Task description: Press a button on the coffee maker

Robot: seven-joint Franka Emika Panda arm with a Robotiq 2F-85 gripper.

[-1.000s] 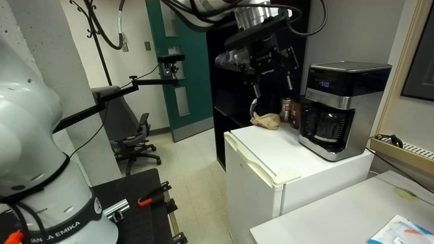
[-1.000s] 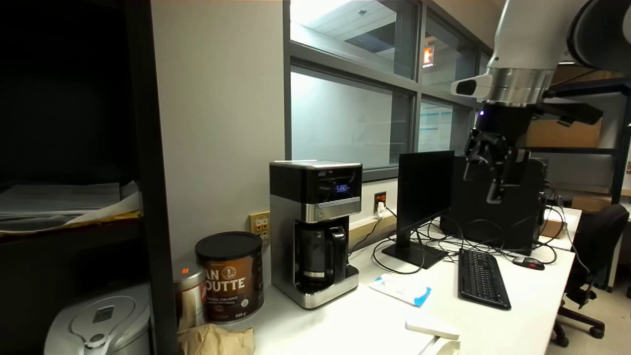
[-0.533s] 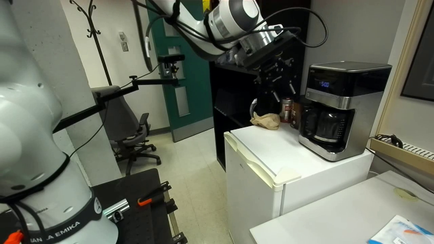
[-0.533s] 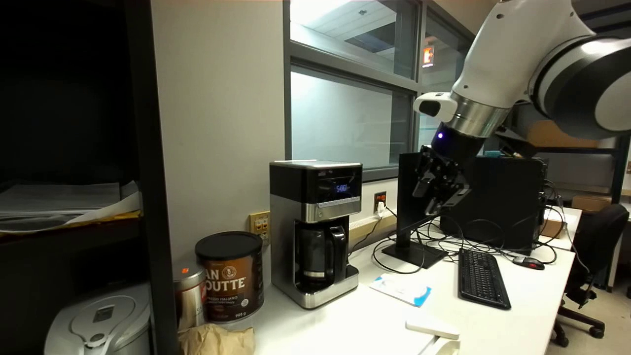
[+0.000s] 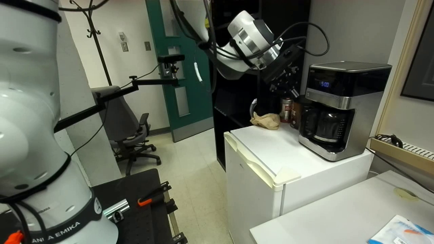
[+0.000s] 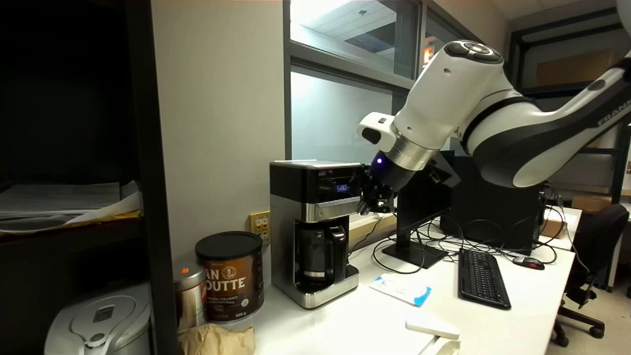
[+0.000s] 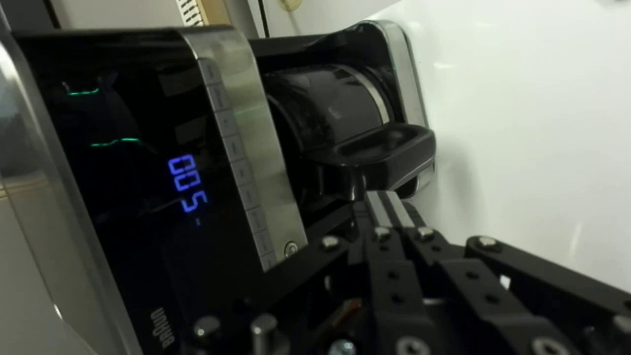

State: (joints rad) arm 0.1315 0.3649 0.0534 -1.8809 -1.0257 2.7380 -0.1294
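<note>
The coffee maker point(image 5: 368, 115), boxy with a black display front and silver sides, stands upright in both exterior views, its clock lit blue. Up close in the wrist view, a row of flat buttons point(image 7: 235, 148) runs along its silver strip, with a round button point(image 7: 291, 249) near one end. My gripper point(image 7: 386, 204) is shut, its two pads side by side with nothing between them. In that view the fingertips overlap the carafe handle point(image 7: 389, 148), to the side of the button strip. In an exterior view the gripper point(image 6: 364, 209) hangs before the machine's front; contact cannot be told.
A brown coffee can point(image 6: 231, 281), a metal tin point(image 6: 190, 296) and a crumpled paper bag point(image 6: 217, 340) sit beside the machine. The white fridge point(image 5: 264, 145) bears them. A monitor point(image 6: 421, 197) stands beyond the machine, and a black cabinet point(image 6: 145, 162) rises on the can's side.
My arm has swung down and in toward the front of the coffee maker. Over the same second the gripper's fingers have gone from apart to shut. The machine has not moved.
</note>
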